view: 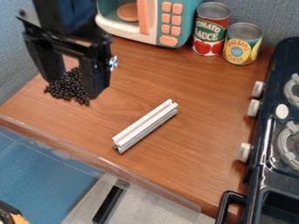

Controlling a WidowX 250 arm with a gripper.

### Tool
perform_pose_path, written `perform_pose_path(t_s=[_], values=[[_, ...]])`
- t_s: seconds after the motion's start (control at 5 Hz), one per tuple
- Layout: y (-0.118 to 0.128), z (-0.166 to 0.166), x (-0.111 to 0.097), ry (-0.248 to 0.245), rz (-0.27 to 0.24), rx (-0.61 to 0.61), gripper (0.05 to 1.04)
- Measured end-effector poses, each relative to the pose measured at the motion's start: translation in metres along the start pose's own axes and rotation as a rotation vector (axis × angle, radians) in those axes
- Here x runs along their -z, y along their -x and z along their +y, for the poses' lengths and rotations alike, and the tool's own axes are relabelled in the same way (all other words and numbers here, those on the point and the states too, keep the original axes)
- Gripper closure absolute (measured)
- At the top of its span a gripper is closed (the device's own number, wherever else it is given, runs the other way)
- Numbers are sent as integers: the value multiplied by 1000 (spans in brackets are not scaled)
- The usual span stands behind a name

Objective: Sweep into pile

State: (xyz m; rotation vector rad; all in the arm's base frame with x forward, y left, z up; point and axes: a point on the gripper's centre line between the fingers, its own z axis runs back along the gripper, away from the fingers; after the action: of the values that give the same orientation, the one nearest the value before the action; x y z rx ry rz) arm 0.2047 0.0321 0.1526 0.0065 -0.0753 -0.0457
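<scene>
The hand [74, 86], fingers spread with black beans [71, 86] between them at ten o'clock on the bench [204, 100], has the aluminium bar [144, 127] (probably the sweeper) at its four o'clock, long axis eight-to-two.

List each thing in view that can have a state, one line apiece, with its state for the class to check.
Hand: open, fingers apart
Black beans: loosely heaped, some scattered at the edges
Metal bar: lying flat, ungripped
Red-labelled can: upright, top closed
Yellow-labelled can: upright, top closed
Toy microwave: upright, door apparently shut
Stove knobs: setting unclear
</scene>
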Motion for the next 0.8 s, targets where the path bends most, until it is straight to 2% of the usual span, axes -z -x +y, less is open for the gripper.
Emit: perform_pose_path(t_s=[0.2, 0.4, 0.6, 0.8], values=[[-27, 3, 29, -82, -10, 174, 83], [-37, 7, 59, -82, -13, 220, 83], [-44, 8, 72, -79, -46, 200, 83], [-52, 3, 84, -30, -22, 210, 83]])
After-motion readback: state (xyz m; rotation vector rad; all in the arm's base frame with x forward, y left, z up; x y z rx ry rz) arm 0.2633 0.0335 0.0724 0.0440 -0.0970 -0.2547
